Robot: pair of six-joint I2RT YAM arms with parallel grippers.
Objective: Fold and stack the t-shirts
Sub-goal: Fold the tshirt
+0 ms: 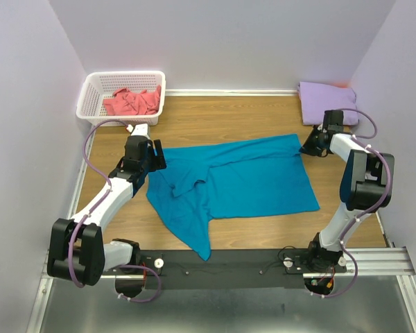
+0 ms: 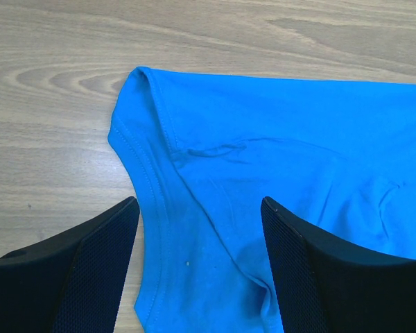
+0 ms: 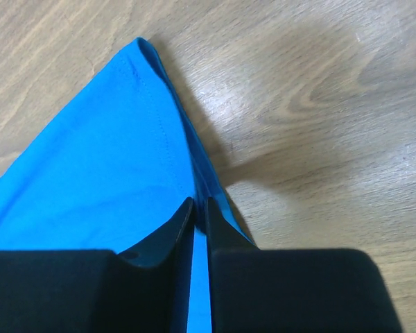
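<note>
A teal-blue t-shirt (image 1: 249, 180) lies spread across the middle of the wooden table, its left part rumpled, a point of cloth trailing toward the near edge. My right gripper (image 1: 306, 147) is shut on the shirt's far right corner; in the right wrist view the hem (image 3: 159, 132) runs into the pinched jaws of the gripper (image 3: 201, 208). My left gripper (image 1: 157, 157) hovers open over the shirt's left edge; the left wrist view shows blue cloth (image 2: 277, 139) between its spread fingers (image 2: 201, 208). A folded lavender t-shirt (image 1: 326, 103) rests at the far right. A coral-pink t-shirt (image 1: 133, 102) lies crumpled in the basket.
The white lattice basket (image 1: 93, 90) stands at the far left corner by the wall. Walls close in on the left, back and right. A black rail (image 1: 222, 267) with both arm bases runs along the near edge.
</note>
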